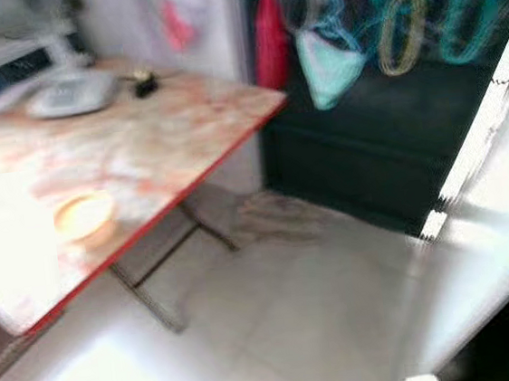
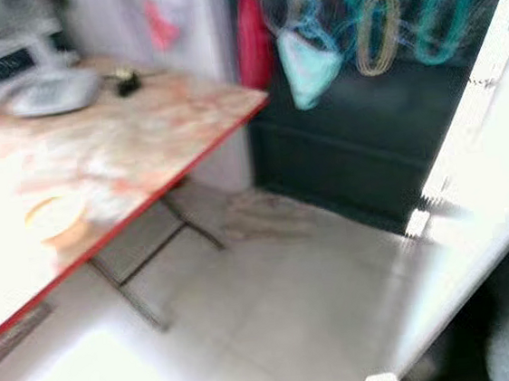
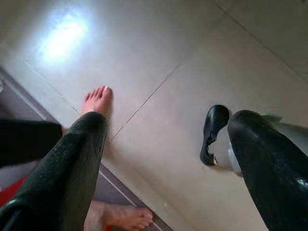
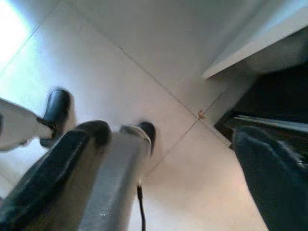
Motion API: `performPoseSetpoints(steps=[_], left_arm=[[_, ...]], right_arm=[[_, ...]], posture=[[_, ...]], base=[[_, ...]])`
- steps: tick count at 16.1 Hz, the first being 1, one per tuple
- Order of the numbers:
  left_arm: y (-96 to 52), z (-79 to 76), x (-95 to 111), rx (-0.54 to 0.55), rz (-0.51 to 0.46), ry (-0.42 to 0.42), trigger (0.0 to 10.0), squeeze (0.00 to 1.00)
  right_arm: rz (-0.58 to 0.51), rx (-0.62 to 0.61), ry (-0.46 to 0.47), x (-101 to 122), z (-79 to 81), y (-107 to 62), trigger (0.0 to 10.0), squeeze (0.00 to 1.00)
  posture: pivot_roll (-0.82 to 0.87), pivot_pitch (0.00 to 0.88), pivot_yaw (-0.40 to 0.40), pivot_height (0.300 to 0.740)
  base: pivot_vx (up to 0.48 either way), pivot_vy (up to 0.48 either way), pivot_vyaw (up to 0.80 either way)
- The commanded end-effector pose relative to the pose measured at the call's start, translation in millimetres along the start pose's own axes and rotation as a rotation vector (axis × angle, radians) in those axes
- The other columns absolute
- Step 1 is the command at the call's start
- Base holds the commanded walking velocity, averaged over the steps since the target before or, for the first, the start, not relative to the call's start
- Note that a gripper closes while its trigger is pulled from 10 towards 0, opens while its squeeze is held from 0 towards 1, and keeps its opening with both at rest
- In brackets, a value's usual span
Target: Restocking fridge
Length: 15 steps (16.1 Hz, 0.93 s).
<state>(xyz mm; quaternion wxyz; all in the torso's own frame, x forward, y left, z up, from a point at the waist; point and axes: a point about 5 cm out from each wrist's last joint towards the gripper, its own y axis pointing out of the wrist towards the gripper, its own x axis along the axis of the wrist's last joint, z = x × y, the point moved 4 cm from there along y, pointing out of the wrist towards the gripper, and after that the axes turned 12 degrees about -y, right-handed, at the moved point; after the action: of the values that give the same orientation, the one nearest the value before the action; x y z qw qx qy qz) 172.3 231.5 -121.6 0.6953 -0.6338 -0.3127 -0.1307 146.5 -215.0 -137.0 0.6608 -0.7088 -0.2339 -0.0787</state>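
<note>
Both arms hang low over the pale tiled floor. In the left wrist view my left gripper [image 3: 163,168] is open, its two black fingers [image 3: 62,173] wide apart with nothing held between them. My right gripper [image 4: 163,178] is also open and holds nothing; a silver part of my own body [image 4: 115,178] shows between its fingers. A tall white panel [image 1: 493,211], which may be a fridge door, slants along the right side of the blurred head views. No food or bottles can be made out.
A folding table [image 1: 185,134] with a marbled top and red edge stands at the left, bearing a small bowl [image 1: 82,216] and a grey fan base [image 1: 71,93]. Bags and clothes [image 1: 332,64] hang at the back. A person's bare feet [image 3: 98,99] stand close by my black foot [image 3: 213,127].
</note>
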Motion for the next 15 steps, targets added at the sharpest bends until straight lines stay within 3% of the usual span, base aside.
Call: performPoseSetpoints(steps=[1, 12, 15], left_arm=[[-3.1, 8.3, -11.3, 0.023, 0.03, -0.012, 10.0, 0.0], [-4.1, 9.2, -4.3, 0.045, -0.046, -0.108, 10.0, 0.0], [-5.4, 10.5, 2.0, 0.056, -0.108, -0.127, 10.0, 0.0]], right_arm=[[0.019, 0.013, 0.006, -5.9, 4.7, -0.3, 10.0, 0.0], [0.009, 0.031, -0.016, -3.8, 5.0, -0.2, 10.0, 0.0], [0.012, 0.04, -0.003, -5.2, 6.0, -0.4, 10.0, 0.0]], posture=[[0.03, 0.058, 0.032, 0.74], [0.06, 0.069, 0.022, 0.74], [0.06, 0.071, 0.026, 0.74]], base=[[0.0, 0.0, 0.8], [0.0, 0.0, 0.79], [0.0, 0.0, 0.0]])
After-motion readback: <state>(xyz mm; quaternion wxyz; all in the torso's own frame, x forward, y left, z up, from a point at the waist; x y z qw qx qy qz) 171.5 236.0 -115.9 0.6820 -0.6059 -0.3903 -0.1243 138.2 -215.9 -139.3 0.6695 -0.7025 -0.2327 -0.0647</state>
